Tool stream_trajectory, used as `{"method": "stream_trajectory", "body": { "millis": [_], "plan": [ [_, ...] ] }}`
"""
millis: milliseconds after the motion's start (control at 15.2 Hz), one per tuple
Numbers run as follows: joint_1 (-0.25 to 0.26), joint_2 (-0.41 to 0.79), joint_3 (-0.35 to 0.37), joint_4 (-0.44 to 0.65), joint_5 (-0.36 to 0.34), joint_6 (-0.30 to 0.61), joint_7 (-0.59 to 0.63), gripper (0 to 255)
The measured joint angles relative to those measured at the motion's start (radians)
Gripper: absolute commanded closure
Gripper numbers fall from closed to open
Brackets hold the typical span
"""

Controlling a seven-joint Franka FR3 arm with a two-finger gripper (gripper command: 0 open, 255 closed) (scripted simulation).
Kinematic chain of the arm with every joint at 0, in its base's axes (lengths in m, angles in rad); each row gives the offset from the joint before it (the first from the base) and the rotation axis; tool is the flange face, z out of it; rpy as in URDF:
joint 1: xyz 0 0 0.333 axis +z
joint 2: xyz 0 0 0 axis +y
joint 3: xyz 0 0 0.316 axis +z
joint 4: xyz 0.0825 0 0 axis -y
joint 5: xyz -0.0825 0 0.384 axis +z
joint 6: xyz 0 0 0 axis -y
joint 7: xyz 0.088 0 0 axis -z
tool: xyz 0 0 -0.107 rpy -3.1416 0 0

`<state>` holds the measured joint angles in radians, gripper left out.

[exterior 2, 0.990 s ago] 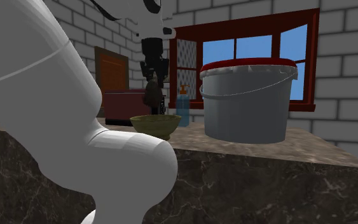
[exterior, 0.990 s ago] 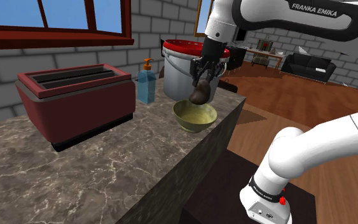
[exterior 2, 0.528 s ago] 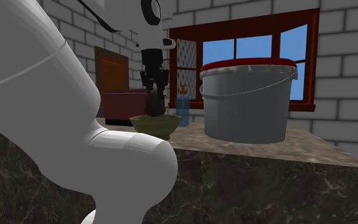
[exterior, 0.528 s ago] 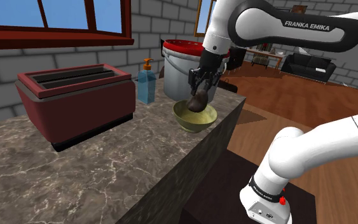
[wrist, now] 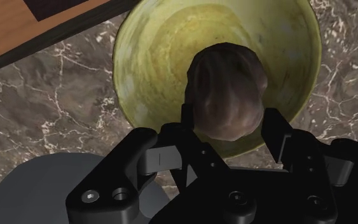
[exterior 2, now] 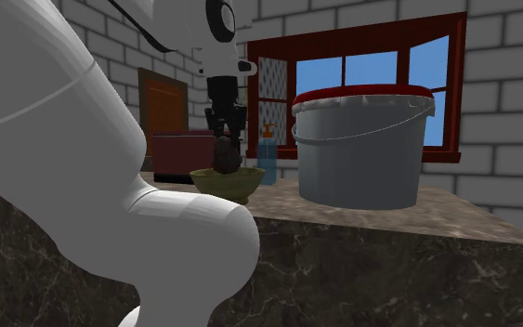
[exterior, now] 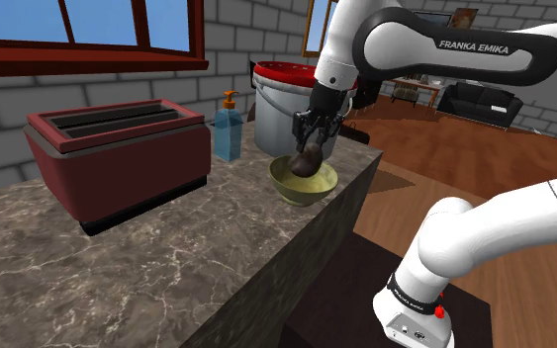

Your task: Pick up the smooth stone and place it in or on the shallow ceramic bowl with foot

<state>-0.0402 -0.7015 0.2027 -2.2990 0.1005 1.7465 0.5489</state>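
My black fingers (wrist: 278, 137) are clamped on the rounded brown-grey smooth stone (wrist: 227, 95), which hangs over the hollow of the shallow yellow-green footed bowl (wrist: 147, 57), about at its rim. The stone looks hard, dense and slippery, so gripping its broad middle seems safest.

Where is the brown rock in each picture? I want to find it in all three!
Shoulder view: the stone is just right of the middle, in the upper half, held by the gripper over the bowl.
Second exterior view: the stone is left of the middle, at the bowl's rim.
Wrist view: the stone is clasped between the gripper's fingers, in front of the bowl.
Shared landmark: the yellow-green bowl under the stone.
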Motion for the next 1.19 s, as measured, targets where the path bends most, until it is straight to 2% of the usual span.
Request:
{"method": "stream_trajectory", "body": {
  "millis": [66, 462, 792, 1188],
  "plan": [
    [0.000, 0.000, 0.000, 0.000, 0.000, 0.000, 0.000, 0],
    [0.000, 0.000, 0.000, 0.000, 0.000, 0.000, 0.000, 0],
    [-0.004, 0.013, -0.009, 0.126, -0.007, -0.111, 0.002, 0],
    [-0.004, 0.015, -0.009, 0.139, -0.008, -0.124, 0.003, 0]
  ]
}}
